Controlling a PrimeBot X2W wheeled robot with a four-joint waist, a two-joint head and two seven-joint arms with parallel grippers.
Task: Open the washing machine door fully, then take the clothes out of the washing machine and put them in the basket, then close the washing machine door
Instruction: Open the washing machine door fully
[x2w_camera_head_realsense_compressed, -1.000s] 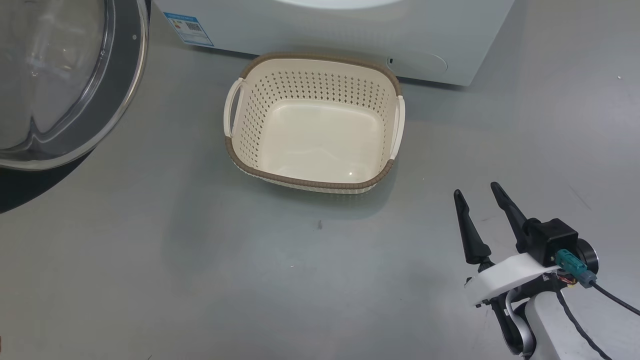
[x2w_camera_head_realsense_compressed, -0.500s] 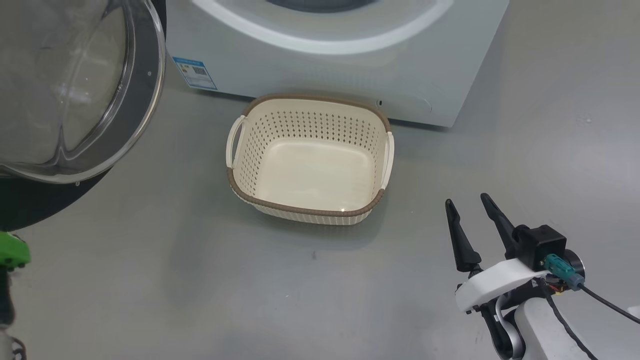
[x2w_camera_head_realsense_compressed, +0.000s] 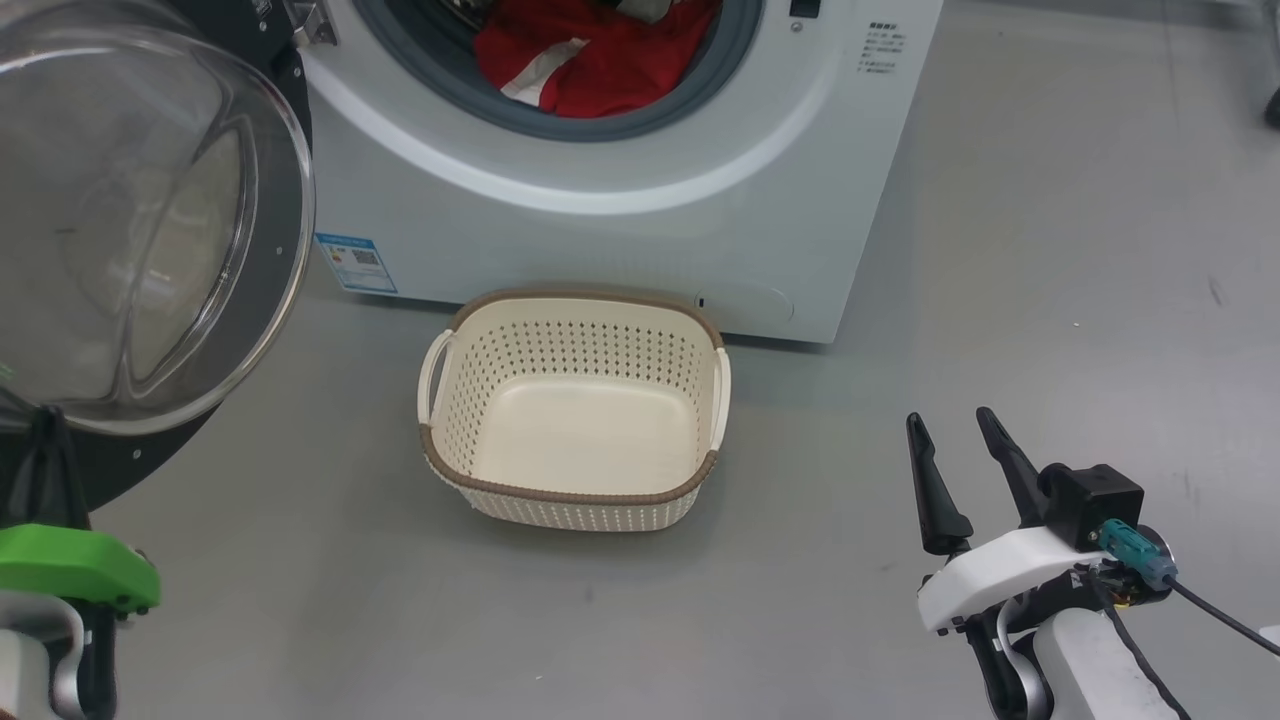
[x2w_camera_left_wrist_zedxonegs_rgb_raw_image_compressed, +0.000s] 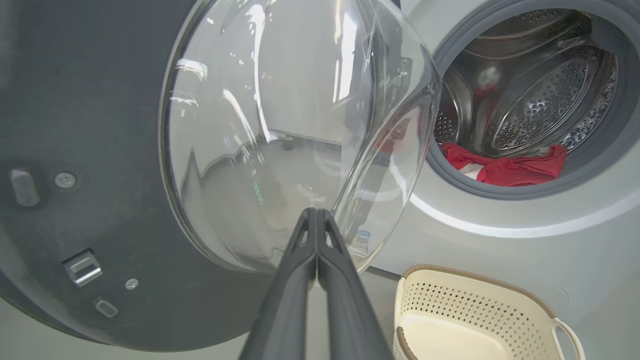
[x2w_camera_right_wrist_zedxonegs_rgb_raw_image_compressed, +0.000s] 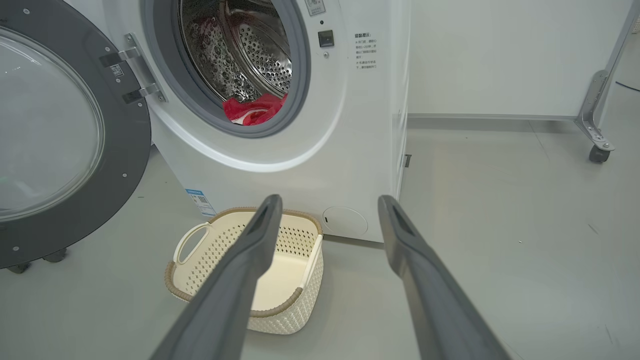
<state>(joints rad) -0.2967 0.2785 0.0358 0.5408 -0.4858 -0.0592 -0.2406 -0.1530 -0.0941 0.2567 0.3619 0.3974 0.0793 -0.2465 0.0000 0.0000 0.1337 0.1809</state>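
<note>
The clothes (x2w_camera_head_realsense_compressed: 600, 60) lie heaped at the front lip of the drum, red with a white stripe showing, just inside the grey ring of the washing machine (x2w_camera_head_realsense_compressed: 620, 230). They look within easy reach from outside. The door (x2w_camera_head_realsense_compressed: 140, 240) hangs swung out to the machine's left on its hinge, its glass bulge facing into the room. The round mouth is clear, which I take to be wide enough for reaching in.

The basket (x2w_camera_head_realsense_compressed: 570, 495) sits empty on the floor (x2w_camera_head_realsense_compressed: 900, 300), directly below the opening and close to the machine's foot. Anything pulled out would only need to drop a short way.

The left claw (x2w_camera_left_wrist_zedxonegs_rgb_raw_image_compressed: 316, 212) has its fingers pressed together with nothing between them. Its tip is up by the lower part of the door's glass, though I cannot tell whether it touches. The right claw (x2w_camera_head_realsense_compressed: 948, 415) is spread wide and empty, hanging over bare floor well to the basket's right and pointing toward the machine. It seems the likelier one to go for the clothes.
</note>
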